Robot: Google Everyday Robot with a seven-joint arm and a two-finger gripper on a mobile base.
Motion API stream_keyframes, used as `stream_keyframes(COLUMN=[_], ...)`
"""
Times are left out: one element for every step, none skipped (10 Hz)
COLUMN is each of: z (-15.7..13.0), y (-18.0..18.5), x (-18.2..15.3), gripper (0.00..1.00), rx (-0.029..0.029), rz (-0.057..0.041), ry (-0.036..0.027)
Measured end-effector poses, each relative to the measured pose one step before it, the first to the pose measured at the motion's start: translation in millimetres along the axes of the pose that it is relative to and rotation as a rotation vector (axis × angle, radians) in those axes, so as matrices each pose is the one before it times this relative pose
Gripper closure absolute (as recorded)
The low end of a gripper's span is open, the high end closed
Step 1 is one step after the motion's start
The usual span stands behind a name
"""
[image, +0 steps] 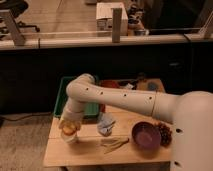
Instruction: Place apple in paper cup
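The apple (68,128) is a small orange-yellow fruit at the tip of my gripper (68,126), right over the mouth of the white paper cup (70,137) at the table's front left. The apple sits at the cup's rim; I cannot tell whether it rests in the cup. My white arm reaches in from the right and bends down over the cup.
A purple bowl (145,135) and dark grapes (164,133) stand at the front right. A crumpled blue-grey cloth (105,123) and pale sticks (114,144) lie mid-table. A green tray (90,106) sits at the back left, more items to the right of it.
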Motion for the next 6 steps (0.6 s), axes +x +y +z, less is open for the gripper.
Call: stream_keyframes(z=[0.53, -0.11, 0.15, -0.5, -0.64, -0.23], y=[0.2, -0.12, 0.37, 0.39, -0.21, -1.15], x=[0.02, 0.22, 0.14, 0.28, 0.15, 0.02], gripper=[0.2, 0.2, 0.2, 0.2, 0.2, 0.2], rx=[-0.00035, 0.00113, 0.00156, 0.00437, 0.00393, 0.00679], rz=[0.00016, 0.0016, 0.00211, 0.00196, 0.00013, -0.0017], ry=[-0.00276, -0.00225, -0.00139, -0.00064, -0.00069, -0.00418])
